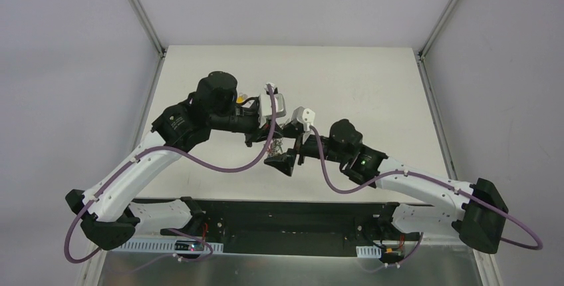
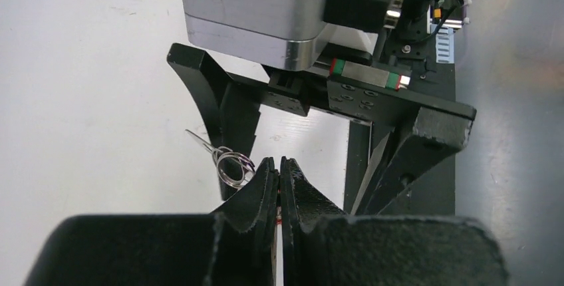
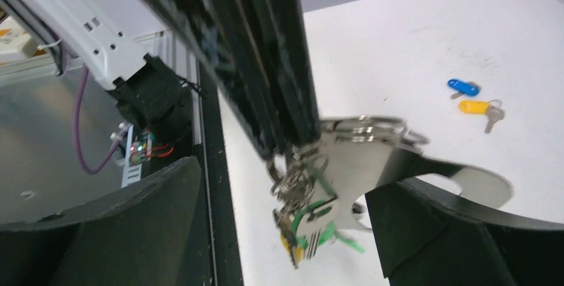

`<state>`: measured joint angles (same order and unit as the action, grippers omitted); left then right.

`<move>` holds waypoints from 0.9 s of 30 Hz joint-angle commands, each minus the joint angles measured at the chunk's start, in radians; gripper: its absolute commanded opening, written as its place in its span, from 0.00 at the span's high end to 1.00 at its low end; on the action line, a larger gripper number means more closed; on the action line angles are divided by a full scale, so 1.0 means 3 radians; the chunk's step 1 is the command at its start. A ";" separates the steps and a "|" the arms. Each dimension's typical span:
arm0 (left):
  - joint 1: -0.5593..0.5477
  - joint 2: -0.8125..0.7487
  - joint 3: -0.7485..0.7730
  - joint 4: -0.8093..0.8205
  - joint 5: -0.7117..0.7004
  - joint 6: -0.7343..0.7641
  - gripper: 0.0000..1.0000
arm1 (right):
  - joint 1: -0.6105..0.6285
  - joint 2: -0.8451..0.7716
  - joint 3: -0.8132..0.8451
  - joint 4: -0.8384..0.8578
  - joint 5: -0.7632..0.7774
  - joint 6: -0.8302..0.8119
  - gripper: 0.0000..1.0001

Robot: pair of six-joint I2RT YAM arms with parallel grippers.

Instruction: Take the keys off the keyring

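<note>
My left gripper (image 1: 268, 138) is shut on the keyring and holds it above the table. In the left wrist view its fingertips (image 2: 269, 173) are pressed together, with a small silver wire ring (image 2: 229, 166) sticking out to their left. In the right wrist view the keyring (image 3: 362, 128) hangs from the left fingers (image 3: 266, 80), and a bunch of keys (image 3: 307, 225) with green and yellow heads dangles below it. My right gripper (image 3: 282, 186) is open, its jaws wide apart on either side of the hanging keys, touching nothing. It also shows in the top view (image 1: 287, 162).
A loose blue-headed key (image 3: 463, 87) and a loose yellow-headed key (image 3: 477, 107) lie on the white table (image 3: 399, 46) beyond the grippers. The black base rail (image 1: 286, 216) runs along the near edge. The right gripper's body (image 2: 372, 93) fills the left wrist view.
</note>
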<state>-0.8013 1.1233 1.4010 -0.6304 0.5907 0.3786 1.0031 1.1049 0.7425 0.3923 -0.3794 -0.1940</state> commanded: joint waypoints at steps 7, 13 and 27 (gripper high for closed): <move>-0.0008 -0.0033 0.0101 0.0332 0.0086 -0.0536 1.00 | 0.0165 0.0089 0.0042 0.0838 0.0823 -0.0148 0.08; -0.0007 -0.0085 0.0091 0.0383 -0.0149 -0.0630 1.00 | 0.0165 -0.0081 0.0069 0.0349 0.0560 -0.0259 0.53; 0.0034 -0.0125 -0.0037 0.0531 -0.0908 -0.1207 0.49 | 0.0163 -0.0764 -0.0072 -0.0428 0.0327 -0.0115 1.00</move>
<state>-0.8154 1.1191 1.3987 -0.5293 0.4858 0.1104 1.0473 0.9459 0.6949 0.3237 -0.2104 -0.2462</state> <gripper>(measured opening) 0.424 0.437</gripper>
